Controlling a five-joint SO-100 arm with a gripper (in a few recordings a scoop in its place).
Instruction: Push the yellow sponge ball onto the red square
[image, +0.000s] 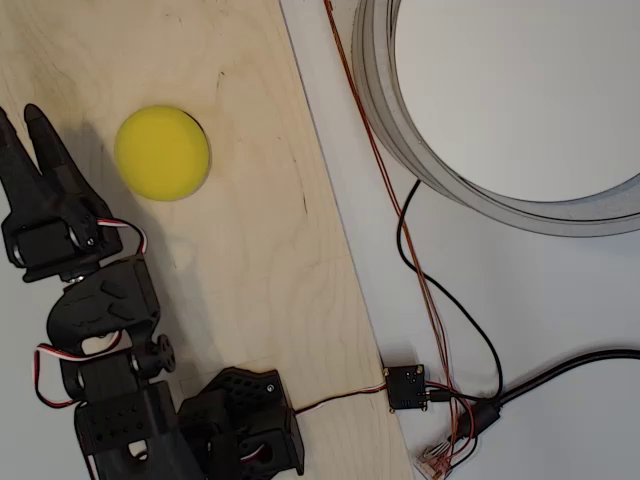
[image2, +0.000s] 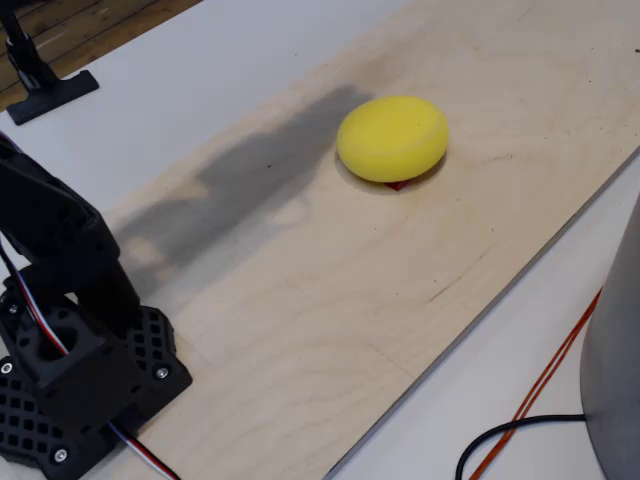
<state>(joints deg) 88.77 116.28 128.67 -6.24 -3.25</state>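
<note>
On the pale plywood board (image: 250, 250), the matte bright-yellow foam ball (image: 162, 152) rests nearly over the small orange-red patch (image2: 397, 185); from the fixed view I see just a sliver of red peeking out under its near edge, so I judge the ball is on target or very close. My black two-finger gripper (image: 25, 118) sits just beside the ball on its left in the overhead view, apart from it, fingers about half open with a clear gap between the tips, holding nothing.

My worry is a careless nudge: any sweep toward the ball could roll the light foam off the patch, since it should move at a slight touch. Whether it is centred I cannot quite tell, as the patch is mostly hidden.

Off the board lie a large grey round rim (image: 470, 190), orange and black cables (image: 420, 270), and a small black circuit box (image: 407, 387), none in the way.
</note>
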